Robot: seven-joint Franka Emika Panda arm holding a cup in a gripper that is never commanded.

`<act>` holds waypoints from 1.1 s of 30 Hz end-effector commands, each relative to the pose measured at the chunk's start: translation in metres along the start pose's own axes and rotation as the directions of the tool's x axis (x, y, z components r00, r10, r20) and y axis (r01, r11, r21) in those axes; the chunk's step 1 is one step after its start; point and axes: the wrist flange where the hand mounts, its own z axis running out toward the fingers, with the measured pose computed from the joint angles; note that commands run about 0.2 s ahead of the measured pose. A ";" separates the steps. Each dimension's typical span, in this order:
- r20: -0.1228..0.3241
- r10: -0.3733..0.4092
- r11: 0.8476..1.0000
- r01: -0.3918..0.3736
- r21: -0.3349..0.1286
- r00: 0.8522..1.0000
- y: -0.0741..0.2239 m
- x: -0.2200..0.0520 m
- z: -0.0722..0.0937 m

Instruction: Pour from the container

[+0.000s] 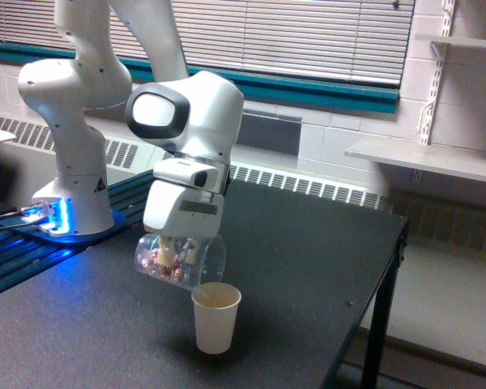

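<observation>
Hand: the hand (176, 248) grasps the container (181, 263) from the side, fingers closed on its wall.
Container: tipped far over on its side, mouth toward the exterior view's right, held above the surface (308, 267), its lower lip just over the near rim of the paper cup (215, 318).
Spill risk: the mouth looks wider than the cup's opening, so pieces could drop past the rim onto the surface if the tilt steepens quickly.
Knock risk: the lip is very near the light cup; a small dip could tip it.
Hard to see: the fingertips, blurred behind the plastic; whether any pieces are falling; how full the cup is.
Contents: pink, white and brown pieces sit toward the container's base.
</observation>
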 end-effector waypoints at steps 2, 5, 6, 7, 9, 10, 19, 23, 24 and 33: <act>-0.017 -0.001 1.000 0.001 -0.030 1.000 -0.002 0.002 -0.010; -0.020 -0.013 0.999 0.012 -0.045 1.000 -0.003 0.002 -0.012; -0.021 -0.019 0.998 0.018 -0.053 1.000 -0.003 0.002 -0.013; -0.021 -0.023 0.998 0.022 -0.057 1.000 -0.004 0.002 -0.013; -0.022 -0.027 0.998 0.026 -0.063 0.999 -0.004 0.001 -0.013; -0.023 -0.031 0.997 0.029 -0.067 0.999 -0.004 0.001 -0.013; -0.016 -0.048 0.995 0.047 -0.090 0.999 -0.005 -0.004 -0.009; -0.020 -0.060 0.994 0.058 -0.096 0.998 -0.008 -0.004 -0.010; -0.020 -0.062 0.993 0.060 -0.097 0.998 -0.008 -0.004 -0.011; -0.022 -0.079 0.992 0.076 -0.103 0.997 -0.012 -0.007 -0.011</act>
